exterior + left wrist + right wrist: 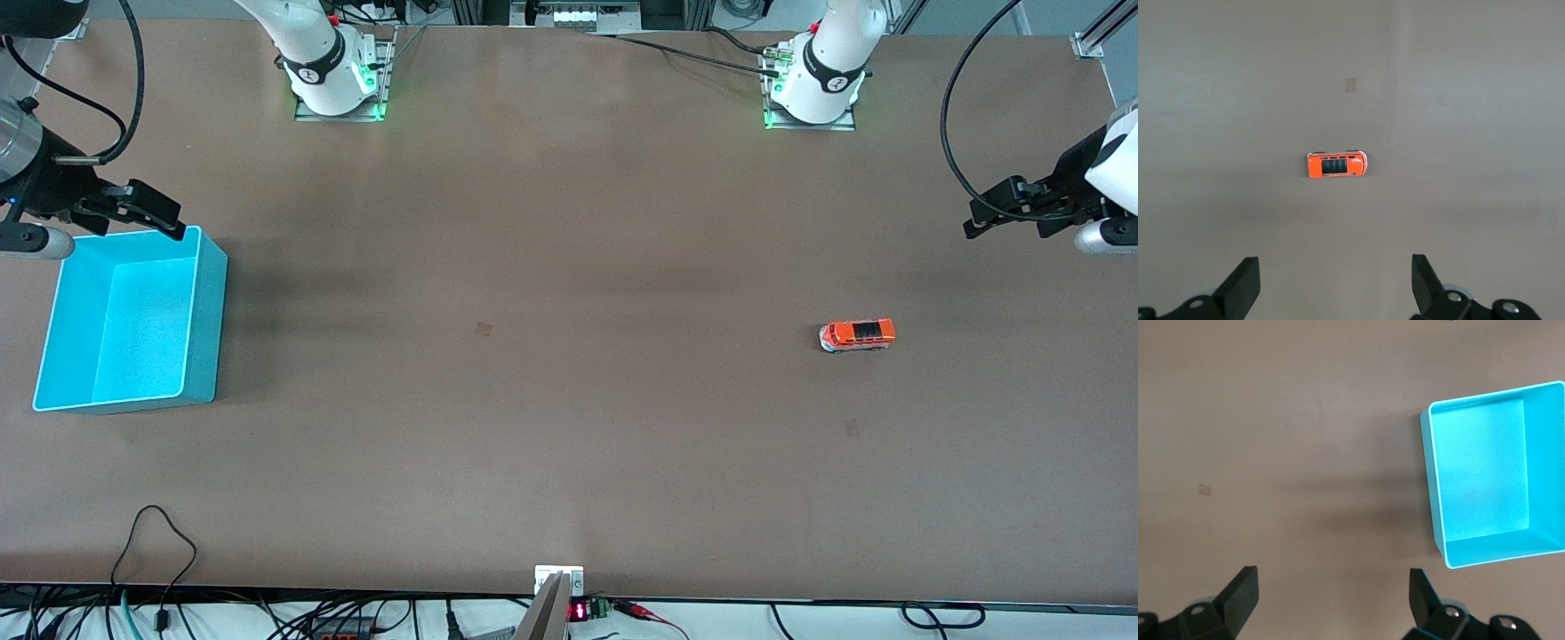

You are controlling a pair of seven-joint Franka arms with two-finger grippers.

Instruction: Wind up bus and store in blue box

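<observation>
Toward the left arm's end — bus [857,335], lengthwise along the table, apart from the left gripper [1005,216], fingers spread; right gripper [142,212] spread over the blue box [203,311] rim, waiting.

Both Franka arms have glossy white shells on square metal base plates lit green; the left arm's base [813,89] and the right arm's base [333,76] each wear a black band with a round white marking. Black cables loop to both wrists. The black two-finger left gripper [1336,283] and right gripper [1333,600] have wedge-shaped fingers.
</observation>
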